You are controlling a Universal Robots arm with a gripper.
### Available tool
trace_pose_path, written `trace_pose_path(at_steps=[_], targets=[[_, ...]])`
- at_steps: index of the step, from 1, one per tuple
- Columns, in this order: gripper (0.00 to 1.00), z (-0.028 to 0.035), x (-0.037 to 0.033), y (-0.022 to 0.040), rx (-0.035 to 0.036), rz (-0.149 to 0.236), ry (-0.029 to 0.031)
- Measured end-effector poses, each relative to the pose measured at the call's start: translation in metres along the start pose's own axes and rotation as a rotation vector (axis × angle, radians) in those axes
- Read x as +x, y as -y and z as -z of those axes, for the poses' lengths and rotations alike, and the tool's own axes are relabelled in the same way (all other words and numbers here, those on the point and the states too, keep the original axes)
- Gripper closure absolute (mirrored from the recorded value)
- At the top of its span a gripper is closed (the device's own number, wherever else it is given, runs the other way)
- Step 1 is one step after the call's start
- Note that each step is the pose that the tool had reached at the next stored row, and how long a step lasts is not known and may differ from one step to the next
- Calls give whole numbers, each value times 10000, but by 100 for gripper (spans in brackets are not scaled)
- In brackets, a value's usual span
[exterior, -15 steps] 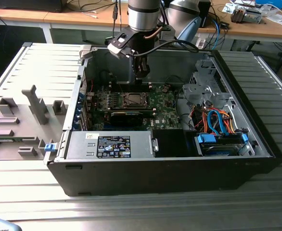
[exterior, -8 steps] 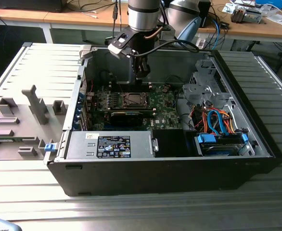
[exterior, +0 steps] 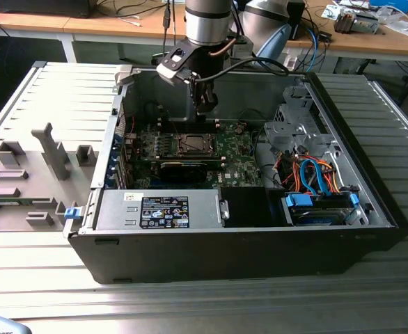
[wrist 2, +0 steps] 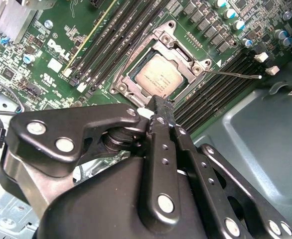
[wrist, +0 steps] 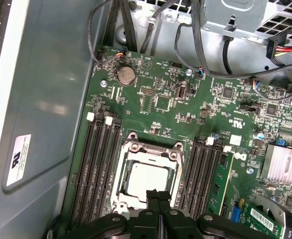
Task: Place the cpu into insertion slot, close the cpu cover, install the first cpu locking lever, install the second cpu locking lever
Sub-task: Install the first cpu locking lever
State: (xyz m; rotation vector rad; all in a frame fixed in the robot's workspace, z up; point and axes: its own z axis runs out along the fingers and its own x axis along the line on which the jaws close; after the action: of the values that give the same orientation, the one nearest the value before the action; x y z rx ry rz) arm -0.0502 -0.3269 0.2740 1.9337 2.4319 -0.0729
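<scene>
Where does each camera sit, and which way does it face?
Exterior view: off the arm, above the open computer case, looking down inside; arm and gripper show.
First wrist view: on the arm, facing the cpu; gripper shows.
Second wrist view: on the arm, slanted toward the board; gripper links show.
Shared: cpu in both wrist views.

In the first wrist view my gripper [wrist: 156, 195] hides the near edge of the cpu [wrist: 147, 179] and of the cpu cover [wrist: 151, 148], and the picture's edge cuts the gripper's body off. In the second wrist view it hides one corner of the cpu cover and much of the circuit board [wrist 2: 61, 55]. In the exterior view my arm [exterior: 207, 21] is cut off at the top edge, and the cpu is too small to tell from the cpu cover.
</scene>
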Motion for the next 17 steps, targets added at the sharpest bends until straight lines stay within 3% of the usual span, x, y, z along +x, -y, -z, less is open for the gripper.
trace_pose_path(at_steps=[17], targets=[[89,-1,-10,2,-8,145,2]])
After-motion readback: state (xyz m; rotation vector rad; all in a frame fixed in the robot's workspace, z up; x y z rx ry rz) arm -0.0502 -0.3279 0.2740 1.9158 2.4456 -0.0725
